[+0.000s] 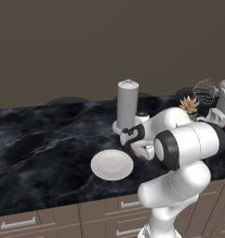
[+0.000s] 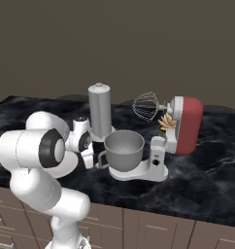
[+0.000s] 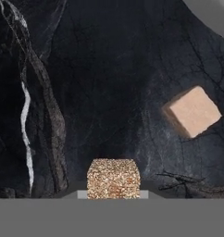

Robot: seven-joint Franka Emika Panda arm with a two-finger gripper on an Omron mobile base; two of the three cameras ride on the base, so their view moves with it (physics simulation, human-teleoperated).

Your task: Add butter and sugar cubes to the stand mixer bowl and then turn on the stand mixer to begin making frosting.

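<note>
My gripper [image 3: 114,193] is shut on a speckled brown sugar cube [image 3: 114,178], which sits between the jaws at the bottom of the hand view. A second, paler tan sugar cube [image 3: 193,111] lies loose on the dark marble counter a little to the right. From the base, the gripper [image 1: 135,151] hangs low over the counter, between the white plate [image 1: 112,164] and the grey stand mixer bowl [image 2: 123,148]. The bowl rests on the base of the stand mixer [image 2: 185,124], whose red head is tilted back with the whisk raised. The butter is out of view.
A tall grey cylinder [image 2: 100,112] stands just behind the gripper. A small tan plant [image 2: 164,121] sits behind the mixer. The counter's front edge runs above wooden drawers [image 1: 63,218]. Open marble stretches to the left of the plate.
</note>
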